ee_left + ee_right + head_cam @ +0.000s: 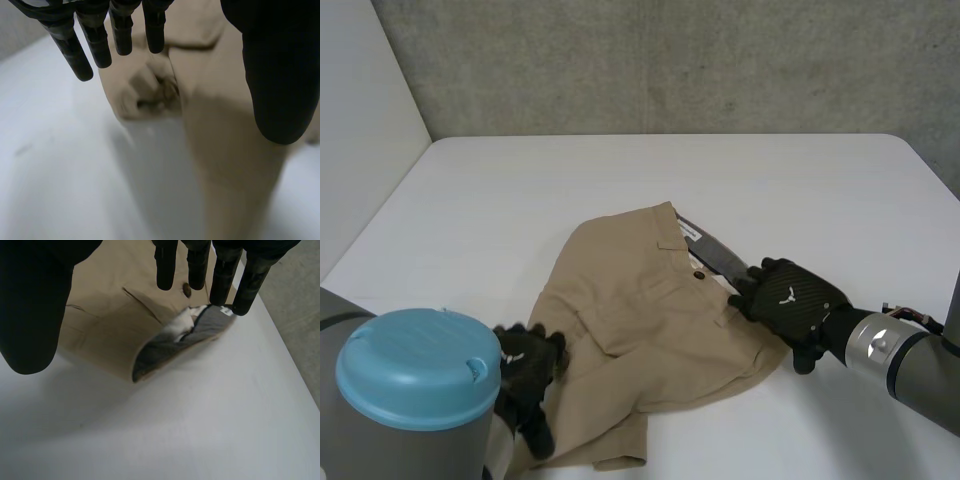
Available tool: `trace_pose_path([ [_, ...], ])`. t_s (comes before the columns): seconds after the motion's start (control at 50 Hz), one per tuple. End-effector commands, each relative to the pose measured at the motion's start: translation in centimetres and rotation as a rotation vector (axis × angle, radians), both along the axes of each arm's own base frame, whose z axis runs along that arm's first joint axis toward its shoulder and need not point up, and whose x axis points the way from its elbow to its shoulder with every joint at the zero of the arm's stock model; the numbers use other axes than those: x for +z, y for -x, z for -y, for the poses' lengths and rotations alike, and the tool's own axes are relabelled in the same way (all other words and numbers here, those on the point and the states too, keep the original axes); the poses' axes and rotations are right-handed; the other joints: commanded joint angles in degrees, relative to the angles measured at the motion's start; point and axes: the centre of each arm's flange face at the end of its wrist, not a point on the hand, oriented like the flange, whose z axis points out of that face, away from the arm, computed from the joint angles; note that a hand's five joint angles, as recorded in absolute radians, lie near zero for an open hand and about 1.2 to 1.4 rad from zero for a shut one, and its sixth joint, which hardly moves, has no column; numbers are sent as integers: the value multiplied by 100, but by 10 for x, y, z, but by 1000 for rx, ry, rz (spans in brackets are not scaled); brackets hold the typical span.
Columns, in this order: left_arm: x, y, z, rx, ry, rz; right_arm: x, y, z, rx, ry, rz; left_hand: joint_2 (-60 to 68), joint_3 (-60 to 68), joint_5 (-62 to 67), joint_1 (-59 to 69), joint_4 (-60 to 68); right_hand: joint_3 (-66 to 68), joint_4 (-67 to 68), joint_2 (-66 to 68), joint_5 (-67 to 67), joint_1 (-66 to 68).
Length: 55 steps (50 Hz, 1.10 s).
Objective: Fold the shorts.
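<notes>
Head view, shorts (pixel 650 330): tan and rumpled, lying on the white table (pixel 520 200) between the 2 hands, with the waistband end at the right hand and the leg end at the left hand.
Head view, left hand (pixel 525 372): low at the leg-side edge of the shorts.
Head view, right hand (pixel 790 298): at the waistband, with its fingertips against the cloth, just beside a strip of grey lining (pixel 715 256) that is turned outward.
Head view, button (pixel 699 274): dark, just past the right hand's fingertips.
Left wrist view, left hand (pixel 280 75): fingers straight and spread, thumb well apart from them, clamped on nothing.
Left wrist view, shorts (pixel 220 115): under the palm and thumb, with 1 bunched fold (pixel 150 92) just beyond the fingertips and bare table (pixel 60 175) beside it.
Right wrist view, right hand (pixel 30 305): fingers straight, thumb held wide of them, pinching nothing.
Right wrist view, shorts (pixel 110 320): under the palm, with the grey lining (pixel 200 335) curled up at the fingertips and the button (pixel 186 288) showing between 2 fingers.
</notes>
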Motion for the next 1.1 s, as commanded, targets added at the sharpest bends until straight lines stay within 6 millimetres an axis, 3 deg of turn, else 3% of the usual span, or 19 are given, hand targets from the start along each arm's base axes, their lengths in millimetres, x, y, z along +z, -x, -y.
trace_pose_path([
  [0.02,-10,-13,-13,19,-81,40,-10,-3,-2,41,-10,21,340,229,333,245,295,997,862,928,818,1057],
  [0.22,-20,-16,-12,31,-76,36,-23,-7,9,47,49,28,1347,1236,1340,1252,1302,3099,2964,3030,2920,3159],
  [0.34,-19,-12,-2,49,-28,-11,-23,-8,13,42,85,34,4373,4262,4366,4278,4328,5000,4866,4932,4821,5060],
  [0.38,-17,-12,1,56,-16,-23,-23,-8,14,37,83,36,5281,5171,5274,5187,5237,6694,6560,6626,6515,6754],
  [0.44,-14,-10,6,62,0,-38,-20,-8,16,26,85,38,6494,6383,6487,6399,6449,6762,6628,6694,6583,6822],
  [0.54,5,-4,16,37,72,-41,-11,-4,19,-26,73,18,6713,6602,6706,6618,6668,6762,6628,6694,6583,6822],
  [0.56,20,-3,23,28,128,-39,-7,-3,20,-43,68,15,6713,6602,6706,6618,6668,6762,6628,6694,6583,6822],
  [0.62,53,-2,35,14,244,-36,44,-5,26,-117,105,78,6713,6602,6706,6618,6668,6762,6628,6694,6583,6822],
  [0.64,78,-1,43,4,332,-31,75,-7,28,-148,131,138,6713,6602,6706,6618,6668,6762,6628,6694,6583,6822],
  [0.68,105,-1,48,-4,427,-26,109,-7,30,-180,167,214,6713,6602,6706,6618,6668,6762,6628,6694,6583,6822],
  [0.7,132,0,50,-13,519,-23,124,-6,32,-197,183,246,6713,6602,6706,6618,6668,6762,6628,6694,6583,6822],
  [0.72,145,1,50,-16,564,-23,157,-5,33,-218,225,311,6713,6602,6706,6618,6668,6762,6628,6694,6583,6822],
  [0.74,158,1,50,-19,605,-23,173,-3,32,-229,245,339,6713,6602,6706,6618,6668,6762,6628,6694,6583,6822],
  [0.8,198,3,53,-31,727,-29,214,3,28,-281,267,386,6713,6602,6706,6618,6668,6762,6628,6694,6583,6822],
  [0.86,217,6,54,-64,771,-33,233,6,22,-318,267,368,6713,6602,6706,6618,6668,6762,6628,6694,6583,6822],
  [0.92,213,9,65,-79,739,-6,238,5,18,-339,244,317,6713,6602,6706,6618,6668,6762,6628,6694,6583,6822],
  [0.94,200,13,77,-86,689,29,234,3,20,-338,234,299,6713,6602,6706,6618,6668,6762,6628,6694,6583,6822],
  [1.08,143,23,129,-77,524,135,181,-28,43,-318,147,171,6713,6602,6706,6618,6668,6762,6628,6694,6583,6822],
  [1.1,126,30,142,-81,488,157,173,-31,47,-324,134,155,6713,6602,6706,6618,6668,6762,6628,6694,6583,6822],
])
